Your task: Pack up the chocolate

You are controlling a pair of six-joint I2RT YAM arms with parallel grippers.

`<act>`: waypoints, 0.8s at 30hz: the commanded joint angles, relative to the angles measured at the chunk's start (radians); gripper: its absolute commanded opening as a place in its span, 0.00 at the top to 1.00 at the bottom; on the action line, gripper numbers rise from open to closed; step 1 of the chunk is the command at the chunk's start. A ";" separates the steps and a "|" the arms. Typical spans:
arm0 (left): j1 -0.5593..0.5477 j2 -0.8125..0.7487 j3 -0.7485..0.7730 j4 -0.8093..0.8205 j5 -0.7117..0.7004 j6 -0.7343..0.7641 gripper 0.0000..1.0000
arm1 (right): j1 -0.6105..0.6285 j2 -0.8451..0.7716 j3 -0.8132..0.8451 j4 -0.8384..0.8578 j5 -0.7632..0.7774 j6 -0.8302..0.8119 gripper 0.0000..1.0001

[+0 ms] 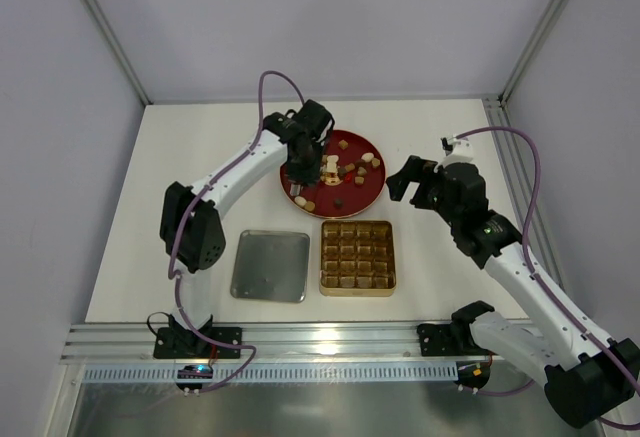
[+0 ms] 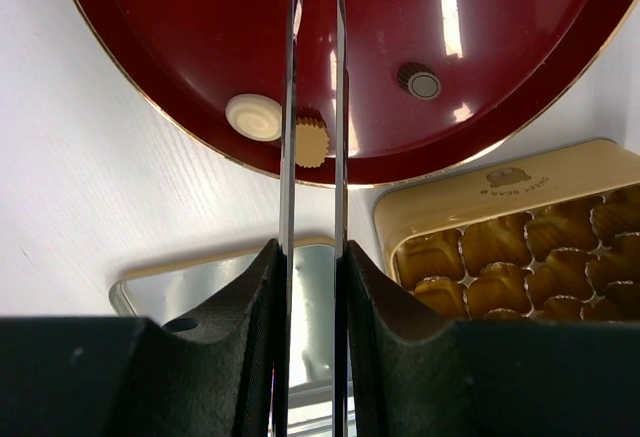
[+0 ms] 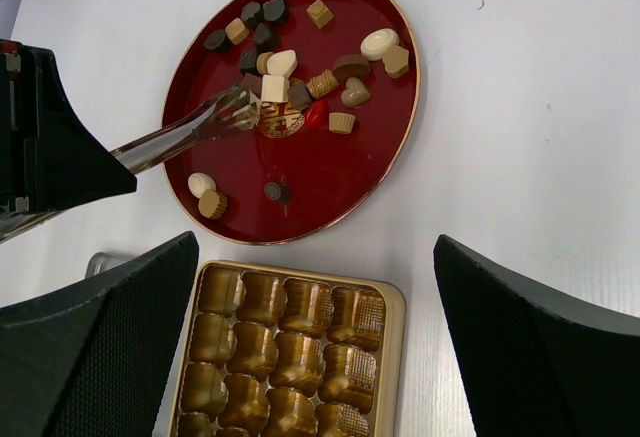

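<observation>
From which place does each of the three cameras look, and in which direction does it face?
Top external: above and behind the arm bases, facing down on the table; both arms show.
Left wrist: on the left gripper, facing along its tongs to the red plate; own fingers show.
Right wrist: on the open right gripper, facing down at plate and gold tin; own fingers show.
Shared: both wrist views hold plate, tin and chocolate.

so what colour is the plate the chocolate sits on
The plate is deep red with a thin gold rim; clearest in the right wrist view.
</observation>
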 commanded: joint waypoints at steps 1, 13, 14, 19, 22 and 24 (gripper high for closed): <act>-0.006 -0.073 0.048 -0.022 0.031 0.016 0.77 | -0.003 0.001 0.001 0.025 0.015 -0.004 0.00; -0.006 -0.220 -0.013 -0.056 0.080 -0.012 0.78 | -0.003 0.010 -0.002 0.036 0.012 -0.001 0.00; -0.010 -0.235 -0.022 -0.059 0.104 -0.015 0.78 | -0.003 0.013 -0.001 0.039 0.010 -0.003 0.00; -0.030 -0.350 -0.120 -0.057 0.127 -0.036 0.78 | -0.004 0.023 0.002 0.044 0.018 -0.007 0.00; -0.059 -0.409 -0.169 -0.057 0.135 -0.047 0.78 | -0.003 0.032 0.006 0.047 0.018 -0.010 0.00; -0.092 -0.435 -0.203 -0.066 0.137 -0.047 0.78 | -0.003 0.039 0.010 0.048 0.020 -0.013 0.00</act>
